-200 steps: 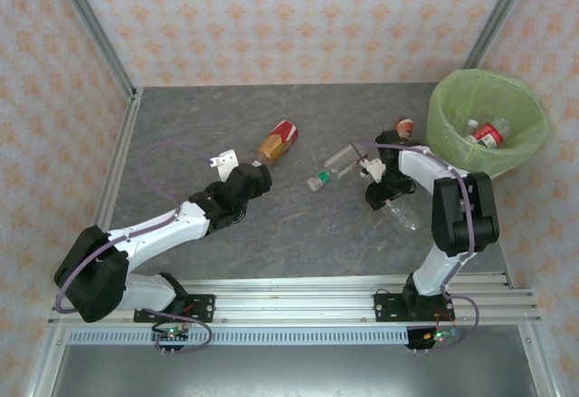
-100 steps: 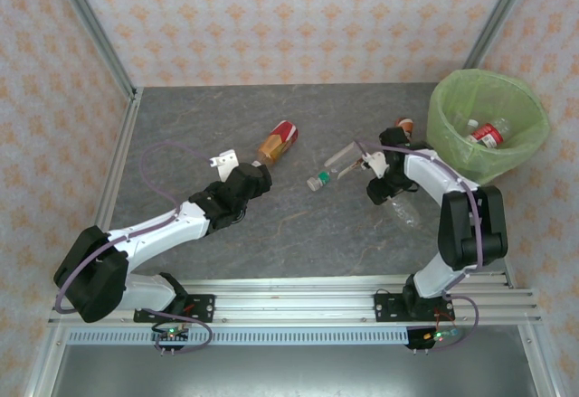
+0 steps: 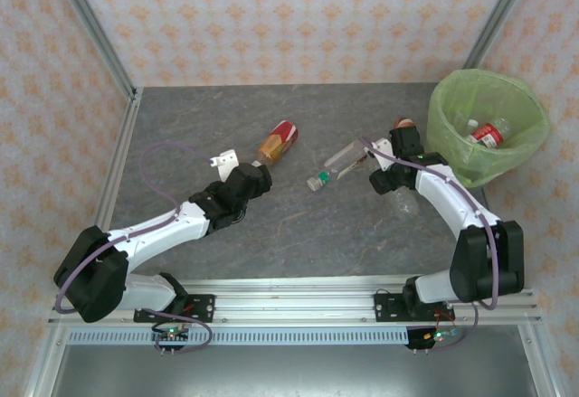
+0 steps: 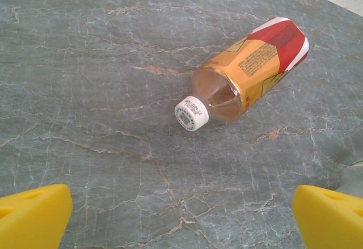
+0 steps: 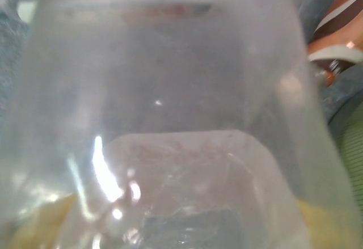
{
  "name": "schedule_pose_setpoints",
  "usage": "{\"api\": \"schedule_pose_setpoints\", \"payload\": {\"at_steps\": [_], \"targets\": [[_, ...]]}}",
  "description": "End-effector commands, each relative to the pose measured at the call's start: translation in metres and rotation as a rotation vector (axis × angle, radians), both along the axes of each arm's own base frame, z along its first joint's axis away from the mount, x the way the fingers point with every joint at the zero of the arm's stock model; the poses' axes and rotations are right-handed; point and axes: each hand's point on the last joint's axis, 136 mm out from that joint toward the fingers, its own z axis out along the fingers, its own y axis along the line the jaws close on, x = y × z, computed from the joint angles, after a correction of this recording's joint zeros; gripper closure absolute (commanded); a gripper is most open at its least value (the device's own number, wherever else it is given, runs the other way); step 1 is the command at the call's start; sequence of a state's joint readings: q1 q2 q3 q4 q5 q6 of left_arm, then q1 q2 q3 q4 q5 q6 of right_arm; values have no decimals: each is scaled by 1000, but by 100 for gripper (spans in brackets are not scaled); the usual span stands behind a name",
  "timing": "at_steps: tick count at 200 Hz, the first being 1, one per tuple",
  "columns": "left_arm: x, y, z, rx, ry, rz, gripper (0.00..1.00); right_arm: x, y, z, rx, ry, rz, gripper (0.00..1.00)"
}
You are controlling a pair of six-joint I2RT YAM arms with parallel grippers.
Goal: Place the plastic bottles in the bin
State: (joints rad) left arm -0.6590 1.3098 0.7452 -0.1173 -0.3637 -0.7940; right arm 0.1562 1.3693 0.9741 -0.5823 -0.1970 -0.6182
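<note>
L arm lies low and stretched diag. from its base toward the tabletop (image 3: 199,126) centre, left pincer (image 3: 257,174) released. In the L wrist cam the yellow fingertips (image 4: 31,215) stand wide apart with nothing between them, aimed at the orange-label bottle (image 4: 249,70), which lies on its side just ahead, white cap toward the cam. R arm stands up from its base, elbow pushed out to the right, forearm reaching back left. Right pincer (image 3: 395,189) is clenched on a clear bottle (image 3: 408,203) just above the tabletop, near the bin (image 3: 436,117) but still outside it. In the R wrist cam that bottle (image 5: 170,118) is right up against the lens, smooth see-through plastic w/ glare spots, yellow pads (image 5: 34,226) showing behind it at both lower corners. Tabletop is grey, marbled and matte. The bin is round, lined w/ a thin lime-green bag, and a red-label bottle (image 3: 489,132) lies inside. A green-cap bottle (image 3: 317,181) lies mid-table, and a brown-label bottle (image 3: 403,127) sits just left of the bin. Vs. 1 s ago, the R elbow has swung out right and toward the near edge, and the held bottle has shifted a bit toward the bin. L arm and orange-label bottle are unchanged.
</note>
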Motion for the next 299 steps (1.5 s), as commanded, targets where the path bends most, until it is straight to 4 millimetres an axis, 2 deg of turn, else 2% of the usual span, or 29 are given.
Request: {"api": "schedule_pose_setpoints", "payload": {"at_steps": [1,39,61,77,80,100,128,158,242,278,299], "targets": [[6,-3,19,-21,-43,-9,0,10,10,21,64,-107,4,49],[7,-5,32,-32,-69,-26,0,18,24,54,170,-243,17,49],[7,-7,32,-31,-66,-35,0,23,34,78,249,-332,33,49],[7,-9,32,-34,-62,-40,0,27,41,88,297,-372,42,49],[8,-9,31,-34,-60,-41,0,25,42,99,311,-405,46,49],[8,-11,32,-40,-61,-44,0,26,50,126,382,-487,56,50],[9,-11,32,-43,-62,-44,0,24,58,175,481,-646,72,50],[10,-12,32,-42,-60,-47,0,24,49,214,510,-794,24,49],[8,-12,27,-46,-47,-42,0,30,20,289,644,-1026,-185,50],[8,-12,25,-47,-41,-42,0,38,-1,311,667,-1109,-316,52],[9,-13,25,-48,-41,-44,0,40,-4,324,680,-1147,-331,52]]}}
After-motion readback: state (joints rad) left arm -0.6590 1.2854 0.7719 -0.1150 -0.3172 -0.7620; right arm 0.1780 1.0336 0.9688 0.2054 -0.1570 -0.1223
